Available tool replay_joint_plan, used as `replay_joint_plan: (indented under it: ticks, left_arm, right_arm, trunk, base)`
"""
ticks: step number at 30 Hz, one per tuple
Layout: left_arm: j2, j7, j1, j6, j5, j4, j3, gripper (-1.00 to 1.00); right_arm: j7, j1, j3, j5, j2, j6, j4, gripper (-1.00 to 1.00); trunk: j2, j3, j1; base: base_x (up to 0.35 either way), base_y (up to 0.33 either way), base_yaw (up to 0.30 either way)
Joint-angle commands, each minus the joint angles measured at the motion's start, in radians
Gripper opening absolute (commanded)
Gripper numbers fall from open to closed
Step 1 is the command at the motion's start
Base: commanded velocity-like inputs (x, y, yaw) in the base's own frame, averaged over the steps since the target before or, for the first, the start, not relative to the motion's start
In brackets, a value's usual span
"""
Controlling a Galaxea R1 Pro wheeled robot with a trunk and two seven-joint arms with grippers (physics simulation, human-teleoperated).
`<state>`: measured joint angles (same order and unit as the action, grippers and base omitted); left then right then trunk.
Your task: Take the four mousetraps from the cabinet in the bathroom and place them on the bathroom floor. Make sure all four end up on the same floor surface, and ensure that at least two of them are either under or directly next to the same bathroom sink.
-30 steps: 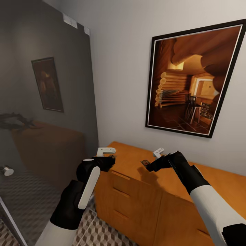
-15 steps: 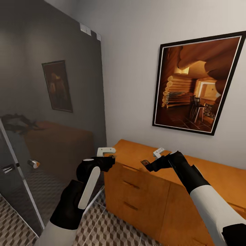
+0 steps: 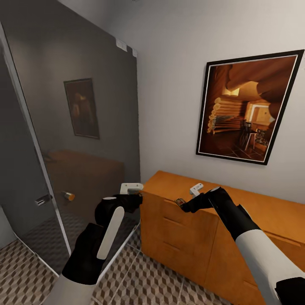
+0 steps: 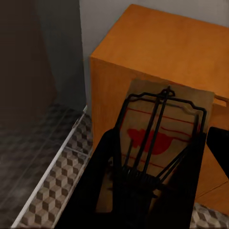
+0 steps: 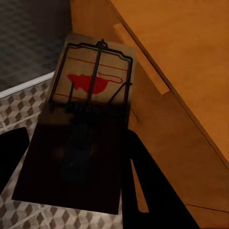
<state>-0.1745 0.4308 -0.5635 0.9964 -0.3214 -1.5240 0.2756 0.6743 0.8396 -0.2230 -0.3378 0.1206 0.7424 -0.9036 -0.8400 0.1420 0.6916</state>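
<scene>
Each gripper holds one mousetrap. My left gripper (image 3: 135, 197) is shut on a brown mousetrap (image 4: 162, 129) with a red mark and a wire bar, held by the near corner of the orange-brown cabinet (image 3: 190, 220). My right gripper (image 3: 183, 204) is shut on a second mousetrap (image 3: 179, 202), which shows flat between the black fingers (image 5: 143, 181) as a mousetrap (image 5: 93, 90) over the cabinet's front edge (image 5: 181, 62). The cube-patterned bathroom floor (image 3: 140, 279) lies below both arms. The bathroom sink is out of view.
A tall dark glass partition (image 3: 84, 140) with a metal frame post (image 3: 38, 156) stands at the left, its base strip running along the floor (image 4: 52, 167). A framed cabin picture (image 3: 248, 108) hangs on the grey wall above the cabinet.
The whole picture has shifted: the cabinet and the framed picture now sit further right and the glass partition's frame has come into view, so the camera moved. Both grippers keep their traps.
</scene>
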Motion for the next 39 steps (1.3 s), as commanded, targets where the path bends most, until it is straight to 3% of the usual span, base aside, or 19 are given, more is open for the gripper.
replay_joint_plan:
  ticks: [1,10,23,26,31,36,39]
  left_arm:
    - [0.0,0.01,-0.001,0.003,-0.01,-0.001,0.001,-1.0]
    - [0.0,0.011,-0.001,0.002,-0.011,-0.001,0.001,-1.0]
    - [0.0,0.014,-0.001,-0.001,-0.007,0.056,0.001,-1.0]
    - [0.0,0.013,-0.001,-0.001,-0.007,0.091,0.001,-1.0]
    - [0.0,0.009,-0.001,-0.079,-0.005,0.234,-0.001,-1.0]
    - [0.019,0.006,-0.001,-0.234,-0.01,0.463,0.0,-1.0]
    - [0.044,0.002,0.01,-0.351,-0.01,0.593,0.0,-1.0]
  right_arm:
    - [0.008,0.001,-0.002,-0.01,0.001,0.002,-0.001,-1.0]
    - [0.008,0.001,-0.001,-0.01,0.001,0.002,-0.001,-1.0]
    - [0.008,-0.004,-0.008,-0.008,-0.003,0.002,0.006,-1.0]
    - [0.008,-0.006,-0.011,-0.009,-0.007,0.002,0.051,-1.0]
    - [0.007,-0.008,-0.055,-0.006,-0.018,-0.055,0.182,-1.0]
    - [-0.006,-0.009,-0.059,0.0,-0.046,-0.214,0.368,-1.0]
    - [-0.066,-0.009,-0.051,0.024,-0.05,-0.327,0.517,-1.0]
  trunk:
    - [0.006,-0.002,-0.004]
    - [0.013,-0.005,-0.008]
    - [0.104,-0.045,-0.058]
    - [0.125,-0.055,-0.069]
    - [0.16,-0.07,-0.088]
    - [0.195,-0.086,-0.107]
    - [0.216,-0.096,-0.119]
  base:
    - [-0.093,0.118,0.0]
    - [-0.019,0.024,0.0]
    - [0.0,0.0,0.0]
    - [0.0,0.0,0.0]
    - [0.0,0.0,0.0]
    - [0.0,0.0,0.0]
    - [0.0,0.0,0.0]
